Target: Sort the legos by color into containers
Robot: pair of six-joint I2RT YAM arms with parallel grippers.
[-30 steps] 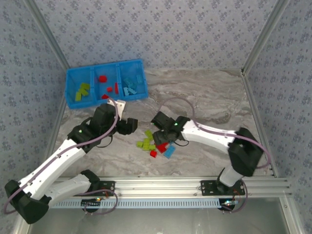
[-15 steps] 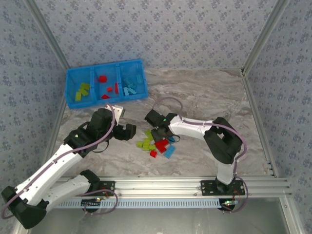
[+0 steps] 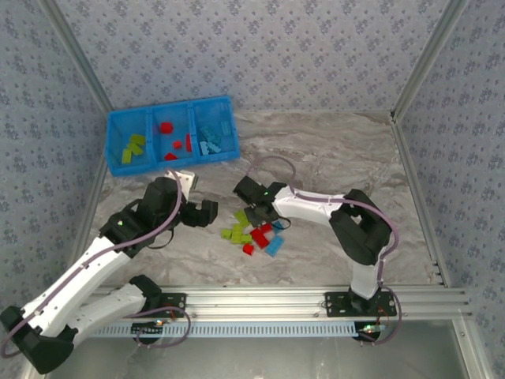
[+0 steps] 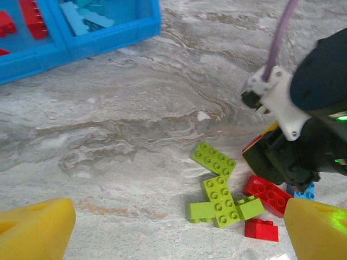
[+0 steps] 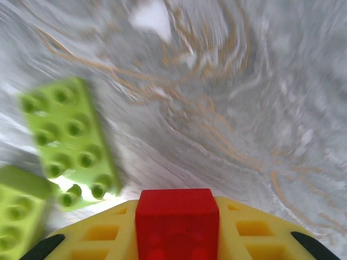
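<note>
Loose legos lie mid-table: lime green bricks (image 3: 237,231) (image 4: 222,201), red ones (image 3: 261,237) (image 4: 266,193) and two light blue ones (image 3: 274,246). My right gripper (image 3: 256,211) sits low at the pile's far edge, shut on a red brick (image 5: 177,223) between its yellow fingers (image 5: 103,233); a green brick (image 5: 70,142) lies just left of it. My left gripper (image 3: 207,212) (image 4: 176,238) hovers left of the pile, wide open and holding nothing. The blue bin (image 3: 112,142) holds green, red and light blue bricks in its left, middle and right compartments.
The bin stands at the back left against the patterned wall. The right arm's black wrist (image 4: 295,154) hangs over the pile's right side. Bare marble table (image 3: 347,166) stretches to the right and behind the pile.
The right arm folded its elbow inward and its gripper shifted slightly left at the pile. The left gripper drew back a little toward the near left.
</note>
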